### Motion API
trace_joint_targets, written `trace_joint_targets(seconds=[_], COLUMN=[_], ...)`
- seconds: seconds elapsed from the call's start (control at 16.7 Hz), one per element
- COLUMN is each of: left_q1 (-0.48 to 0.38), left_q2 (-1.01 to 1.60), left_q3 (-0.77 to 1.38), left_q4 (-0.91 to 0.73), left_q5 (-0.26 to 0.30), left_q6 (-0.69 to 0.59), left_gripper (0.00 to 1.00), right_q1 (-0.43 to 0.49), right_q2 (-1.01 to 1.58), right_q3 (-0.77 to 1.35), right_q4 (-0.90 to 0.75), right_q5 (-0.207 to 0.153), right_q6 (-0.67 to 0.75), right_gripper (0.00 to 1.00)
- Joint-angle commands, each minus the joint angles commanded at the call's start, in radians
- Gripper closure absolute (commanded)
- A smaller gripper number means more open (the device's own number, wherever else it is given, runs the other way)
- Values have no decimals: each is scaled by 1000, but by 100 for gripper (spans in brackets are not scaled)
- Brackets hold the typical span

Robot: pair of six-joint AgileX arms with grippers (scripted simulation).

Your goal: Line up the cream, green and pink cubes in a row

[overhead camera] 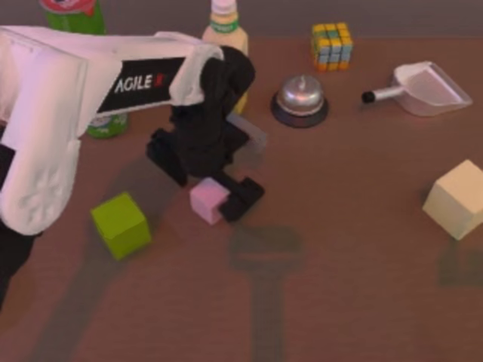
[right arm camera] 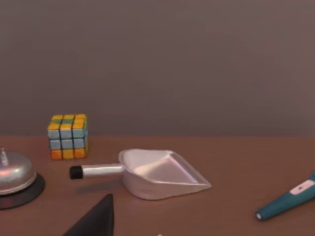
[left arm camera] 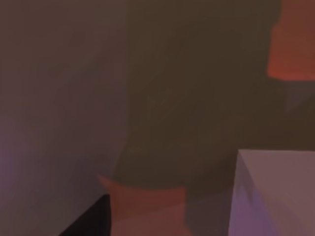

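— Three plain cubes sit on the brown desk [overhead camera: 339, 302]; where, from the left?

— Green cube [overhead camera: 121, 224] at the left, near the front. Pink cube [overhead camera: 209, 200] right of it, near the middle, with the left tool [overhead camera: 219, 197] down over it. One black finger [overhead camera: 243, 197] lies against its right side; whether the tool is clamped on it, I cannot tell. Cream cube [overhead camera: 457, 199] is far right, well apart.

— And along the back?

— A green can [overhead camera: 106, 124], a bottle [overhead camera: 225, 30], a silver bell [overhead camera: 300, 100], a multicoloured puzzle cube [overhead camera: 332, 46], a pale scoop [overhead camera: 423, 89]. A plain grey wall [right arm camera: 157, 59] rises behind the desk.

— The right arm?

— Only a dark fingertip [right arm camera: 96, 221] shows in its wrist view; its state I cannot tell.
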Motion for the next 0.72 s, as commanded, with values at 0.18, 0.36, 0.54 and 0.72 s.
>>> trace_joint_targets(seconds=[0.18,0.36,0.54,0.72], left_q1=[0,0,0,0], left_q2=[0,0,0,0], left_q3=[0,0,0,0], left_q4=[0,0,0,0], left_q5=[0,0,0,0], left_q6=[0,0,0,0], left_gripper=[8,30,53,75], right_q1=[0,0,0,0], right_q2=[0,0,0,0], right_q3=[0,0,0,0], right_q4=[0,0,0,0], right_q5=[0,0,0,0], right_q6=[0,0,0,0], right_gripper=[0,0,0,0])
